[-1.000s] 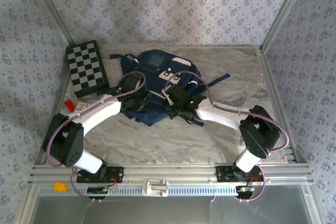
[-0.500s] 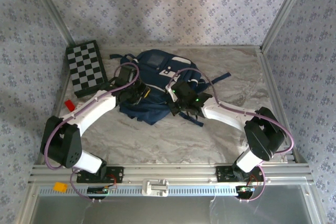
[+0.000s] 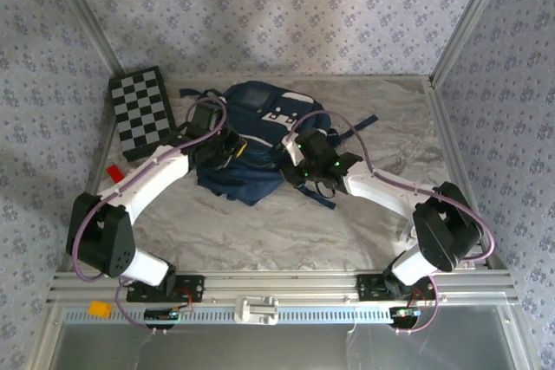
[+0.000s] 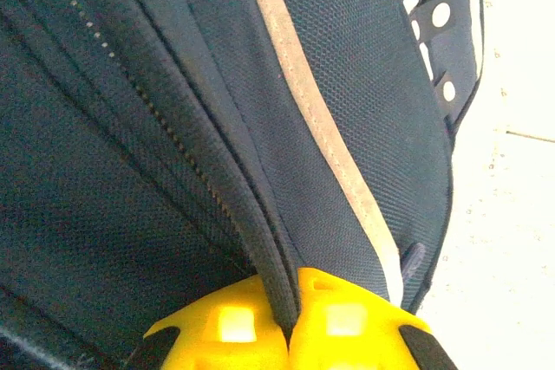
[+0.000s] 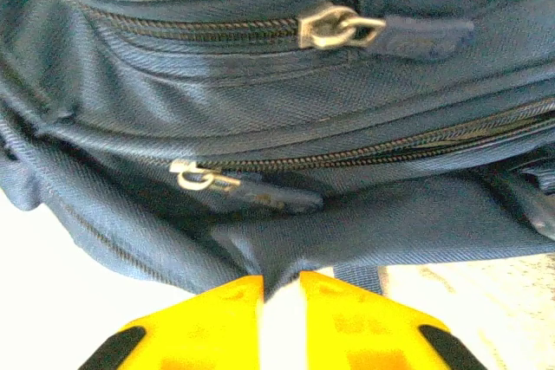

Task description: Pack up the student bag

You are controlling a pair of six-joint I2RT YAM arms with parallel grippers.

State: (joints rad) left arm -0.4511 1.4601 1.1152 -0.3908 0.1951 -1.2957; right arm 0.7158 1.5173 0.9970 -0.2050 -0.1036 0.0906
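Observation:
The student bag (image 3: 260,114), navy with white patches, lies at the back middle of the table. My left gripper (image 3: 227,152) is at its left side, shut on a dark piped seam (image 4: 273,257) of the bag; the yellow fingers (image 4: 221,331) meet around it. My right gripper (image 3: 301,172) sits at the bag's near right edge. Its yellow fingers (image 5: 355,309) stand a narrow gap apart, with a fold of bag fabric (image 5: 277,253) tapering to their tips and pale table showing between them. Two zipper pulls (image 5: 338,30) (image 5: 204,178) lie just beyond.
A black-and-white checkered board (image 3: 143,113) lies at the back left, close to the left arm. A small red object (image 3: 115,172) sits near the left wall. A bag strap (image 3: 362,126) trails right. Aluminium frame rails border the table.
Both grippers are in nearly the same spots as before and the bag lies where it was. The right fingers, shut before, now stand slightly apart.

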